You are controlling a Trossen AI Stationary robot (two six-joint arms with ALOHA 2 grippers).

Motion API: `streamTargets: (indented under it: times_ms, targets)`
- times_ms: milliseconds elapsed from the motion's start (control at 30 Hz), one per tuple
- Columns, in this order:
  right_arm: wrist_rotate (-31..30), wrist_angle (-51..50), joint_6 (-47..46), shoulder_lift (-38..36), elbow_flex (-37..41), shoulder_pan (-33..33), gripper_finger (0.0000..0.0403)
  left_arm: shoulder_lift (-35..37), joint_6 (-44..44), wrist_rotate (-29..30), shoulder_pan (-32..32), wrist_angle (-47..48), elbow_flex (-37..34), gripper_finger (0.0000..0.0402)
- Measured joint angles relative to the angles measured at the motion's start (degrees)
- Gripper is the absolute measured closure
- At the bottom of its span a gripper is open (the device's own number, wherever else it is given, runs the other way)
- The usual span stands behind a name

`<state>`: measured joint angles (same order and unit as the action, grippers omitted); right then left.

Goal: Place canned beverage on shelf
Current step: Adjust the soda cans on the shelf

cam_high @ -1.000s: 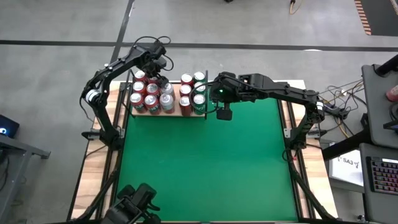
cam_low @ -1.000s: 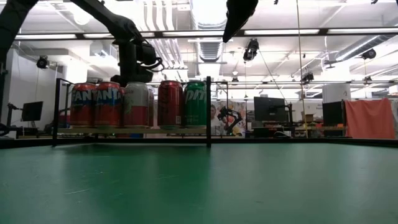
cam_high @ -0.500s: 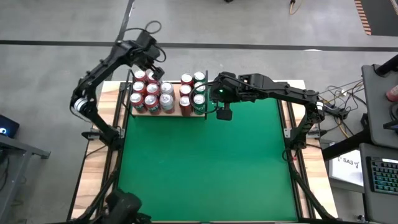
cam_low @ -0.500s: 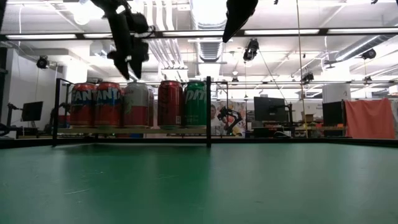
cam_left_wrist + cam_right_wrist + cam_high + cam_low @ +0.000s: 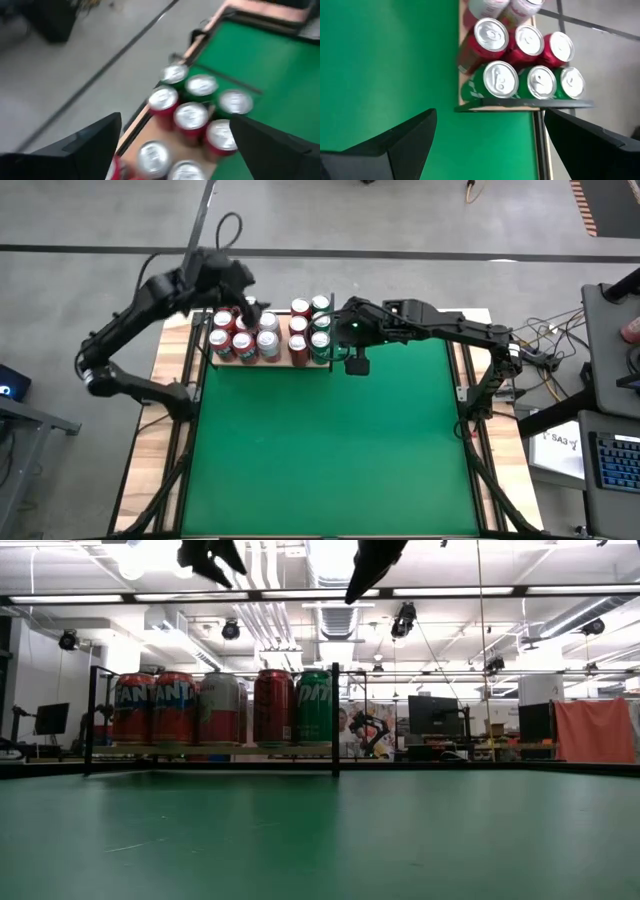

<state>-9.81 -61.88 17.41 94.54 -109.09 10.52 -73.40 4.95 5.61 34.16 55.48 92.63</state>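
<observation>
Both tools stand spread and empty, so the step in hand looks like drawing clear of the stocked shelf. To do it well, lift straight up before swinging away, so no finger clips a can top or one of the thin black rods.

The flat pale wood shelf with black metal uprights [image 5: 270, 362] sits at the counter's twelve o'clock edge, on the green felt counter [image 5: 330, 450]. On it stand the red, silver and green drink cans [image 5: 268, 338], upright and packed close together.

The left tool [image 5: 243, 308], released, hangs above the cans near the shelf's eleven o'clock corner, well clear of their tops in the low view. The right tool [image 5: 357, 364], likewise released, waits just off the shelf's three o'clock end.
</observation>
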Motion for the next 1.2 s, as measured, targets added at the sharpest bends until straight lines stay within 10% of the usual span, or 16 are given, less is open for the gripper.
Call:
streamTargets:
  times_ms: [433,733,1200]
  targets:
    - [1.4,12.6,0.5,-2.5,9.3,-1.4,0.0042,18.7,1.9,2.9,-24.1,-23.7,-32.3,0.0121]
    - [1.4,31.5,0.0,-2.3,19.0,-1.4,0.0042,24.9,3.3,2.9,-29.0,-40.9,-50.7,0.0171]
    - [4.3,47.0,-9.5,2.5,21.5,-1.7,0.0171,30.1,7.6,13.7,-28.9,-31.5,-48.8,0.0305]
